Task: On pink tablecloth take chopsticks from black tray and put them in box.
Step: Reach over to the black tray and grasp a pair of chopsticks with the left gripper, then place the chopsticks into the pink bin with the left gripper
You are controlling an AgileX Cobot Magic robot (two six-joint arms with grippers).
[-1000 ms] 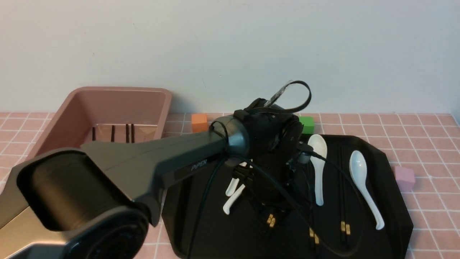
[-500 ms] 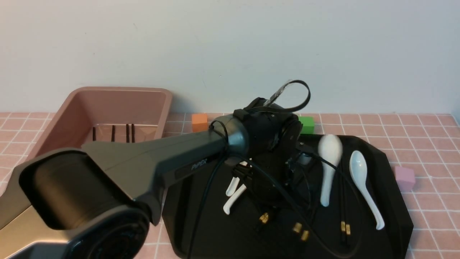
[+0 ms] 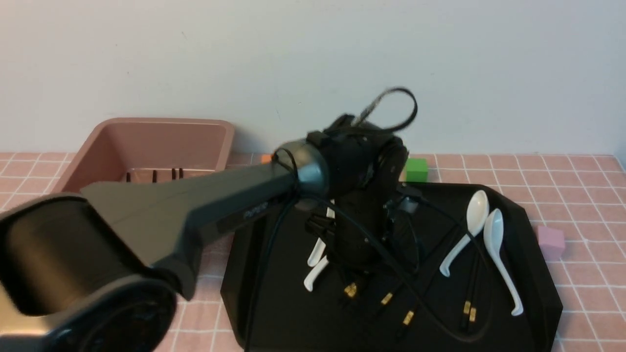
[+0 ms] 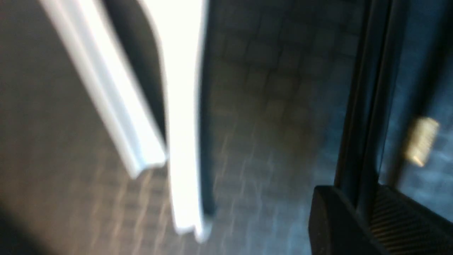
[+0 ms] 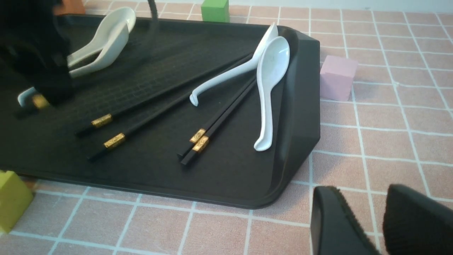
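My left gripper [image 3: 350, 274] points down over the black tray [image 3: 303, 318] and is shut on black chopsticks [image 4: 364, 106], which run out from between its ribbed fingers [image 4: 400, 219]. A gold band [image 3: 350, 290] shows just under it. More chopsticks [image 5: 219, 117] lie fanned across the tray, their gold-banded ends towards the near rim. The box [image 3: 146, 142] stands at the back left on the pink tablecloth [image 3: 577, 195], with several chopsticks [image 3: 154, 175] inside. My right gripper [image 5: 382, 202] hovers open over the cloth beside the tray's corner, with nothing between its fingers.
Two white spoons [image 3: 494, 234] lie together at the tray's right side, and two more [image 3: 315, 266] lie under my left arm. Around the tray sit a green cube [image 3: 416, 169], a pink cube [image 3: 550, 240] and a yellow-green cube [image 5: 10, 198].
My left gripper has shut on chopsticks and risen a little. One spoon was pushed right against the other spoon. The loose chopsticks in the middle swung askew.
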